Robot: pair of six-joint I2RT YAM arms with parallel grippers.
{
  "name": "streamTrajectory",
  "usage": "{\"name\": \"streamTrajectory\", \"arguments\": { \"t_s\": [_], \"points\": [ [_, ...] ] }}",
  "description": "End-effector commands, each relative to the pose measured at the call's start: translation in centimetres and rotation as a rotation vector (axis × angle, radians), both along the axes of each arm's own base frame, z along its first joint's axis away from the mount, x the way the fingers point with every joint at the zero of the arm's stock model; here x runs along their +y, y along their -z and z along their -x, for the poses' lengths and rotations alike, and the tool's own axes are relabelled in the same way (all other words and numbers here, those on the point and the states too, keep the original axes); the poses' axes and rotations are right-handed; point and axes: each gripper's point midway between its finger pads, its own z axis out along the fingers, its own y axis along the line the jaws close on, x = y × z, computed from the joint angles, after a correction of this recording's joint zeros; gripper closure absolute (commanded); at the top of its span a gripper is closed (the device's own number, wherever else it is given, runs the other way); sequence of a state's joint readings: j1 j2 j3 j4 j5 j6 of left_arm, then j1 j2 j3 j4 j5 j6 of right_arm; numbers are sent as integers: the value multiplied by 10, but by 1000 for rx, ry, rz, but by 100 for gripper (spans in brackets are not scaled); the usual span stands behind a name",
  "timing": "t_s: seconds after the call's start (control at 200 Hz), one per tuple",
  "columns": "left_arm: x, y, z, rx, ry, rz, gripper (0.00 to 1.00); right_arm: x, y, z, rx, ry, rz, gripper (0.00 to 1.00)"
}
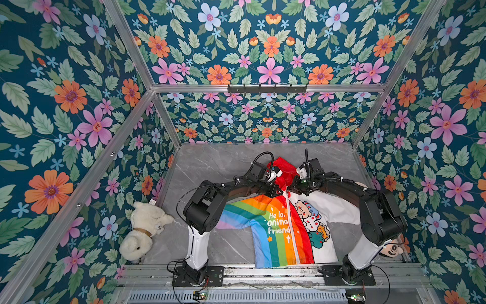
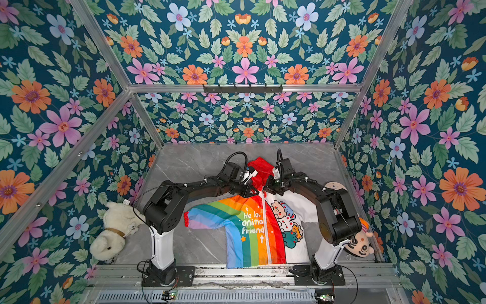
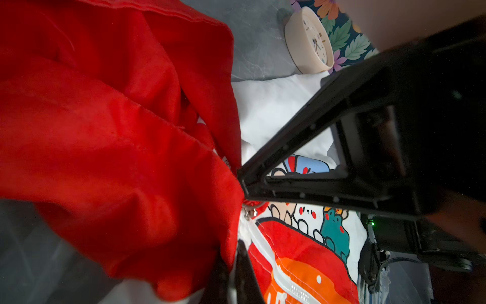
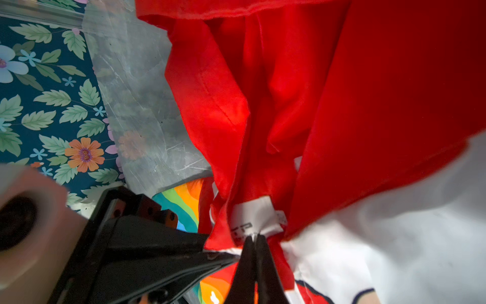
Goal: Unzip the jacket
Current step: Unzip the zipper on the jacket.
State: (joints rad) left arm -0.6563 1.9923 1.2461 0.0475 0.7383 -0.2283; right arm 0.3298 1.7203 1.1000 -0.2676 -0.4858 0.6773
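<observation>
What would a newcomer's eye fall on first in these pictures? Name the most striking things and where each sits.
The rainbow-and-white jacket lies flat on the grey table, its red hood toward the back wall and its zipper closed. Over it, the left fingers and right fingers meet, pinched shut on fabric at its collar. A white teddy bear lies at the table's left edge, against the loud floral wall.

left arm (image 1: 203,210), right arm (image 1: 381,218): black joints, white lower links | cables (image 1: 265,152): black (white ties) | fingers (image 3: 315,190): black, triangular, screwed
</observation>
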Motion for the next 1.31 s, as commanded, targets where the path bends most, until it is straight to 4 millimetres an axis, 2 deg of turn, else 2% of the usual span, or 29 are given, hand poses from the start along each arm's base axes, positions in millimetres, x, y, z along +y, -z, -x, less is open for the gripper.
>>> {"name": "streamTrajectory", "arguments": {
  "t_s": [0.0, 0.325, 0.475, 0.485, 0.5, 0.745, 1.08, 1.245, 1.26, 1.3],
  "points": [
    [-1, -1, 2, -4, 17, 13, 100, 1, -8, -2, -52, -31, -1, 98],
    [-2, 0, -1, -4, 11, 9, 100, 8, -15, 9, -121, -134, -34, 100],
    [-1, 2, -3, -1, 1, 1, 100, 9, -9, 16, -147, -193, -25, 100],
    [-1, 2, -3, 0, 1, 0, 100, 9, -18, 16, -172, -195, -30, 100],
    [-1, 1, -4, -1, 0, 1, 100, 9, -21, 16, -183, -199, -30, 100],
    [0, 1, -12, -2, -16, -5, 100, 9, -21, 21, -225, -241, -21, 100],
    [4, -3, -21, -8, -25, -7, 100, 3, -6, 24, -213, -276, 59, 100],
    [9, -2, -24, -9, -38, -14, 100, 10, -2, 28, -229, -329, 93, 100],
    [9, -2, -25, -8, -39, -15, 100, 10, 9, 29, -201, -335, 103, 100],
    [11, -1, -26, -7, -46, -20, 100, 11, 14, 31, -190, -344, 112, 100]
  ]
}}
